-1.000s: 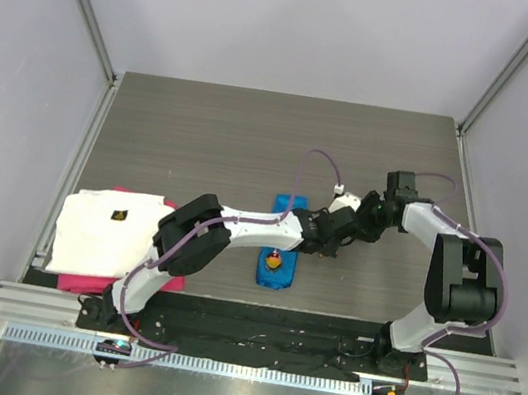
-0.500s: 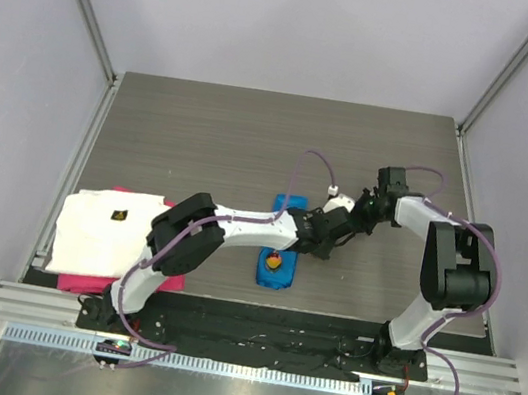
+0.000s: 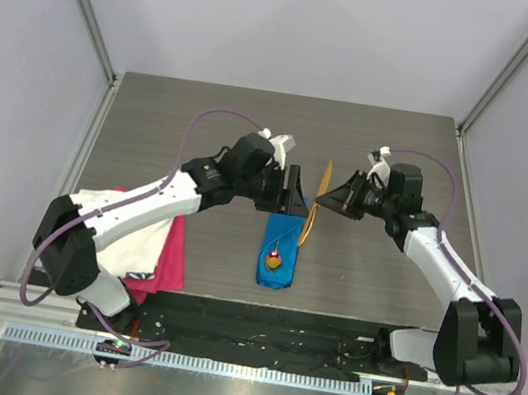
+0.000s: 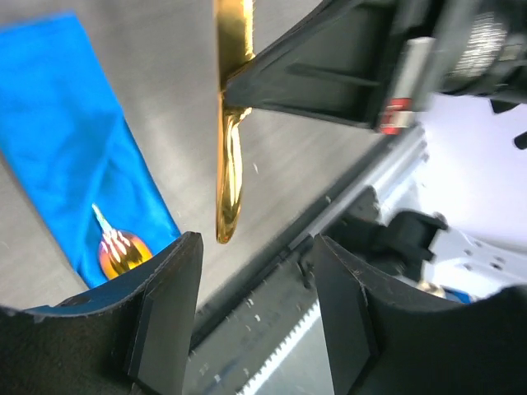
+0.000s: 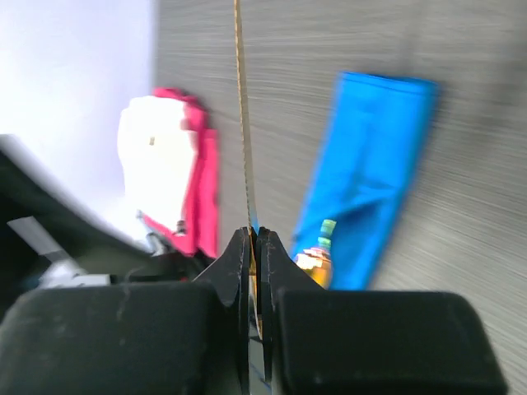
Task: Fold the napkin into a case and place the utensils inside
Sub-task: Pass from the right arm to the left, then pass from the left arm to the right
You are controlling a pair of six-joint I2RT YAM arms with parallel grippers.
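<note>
Right gripper (image 5: 251, 239): pinched shut on the gold utensil (image 3: 315, 204), gripping it from the right at about mid-length.
Left gripper (image 3: 293, 199): jaws wide apart, holding nothing, just left of the gold utensil and not touching it.
Gold utensil, axis: held off the table (image 3: 205, 127), running far-to-near with its near tip over about the middle of the case's right edge.
Case (image 3: 279, 251): a narrow blue pouch flat on the table between the two arms, its long axis also far-to-near, so nearly parallel to the held piece.
Case from the right gripper: down, to the left, and nearer the arm bases.
Other utensil (image 3: 275, 258): at the near part of the case, rounded head showing; whether it was tucked in or lay on top could not be told.
Nearer arm: both stood close, but only the right one held the piece.
Judgement: the coming move would probably turn on handing the utensil over from the right gripper to the left.
Off to the side: white cloth (image 3: 127, 225) over pink cloth (image 3: 173, 258), well apart at the left.
</note>
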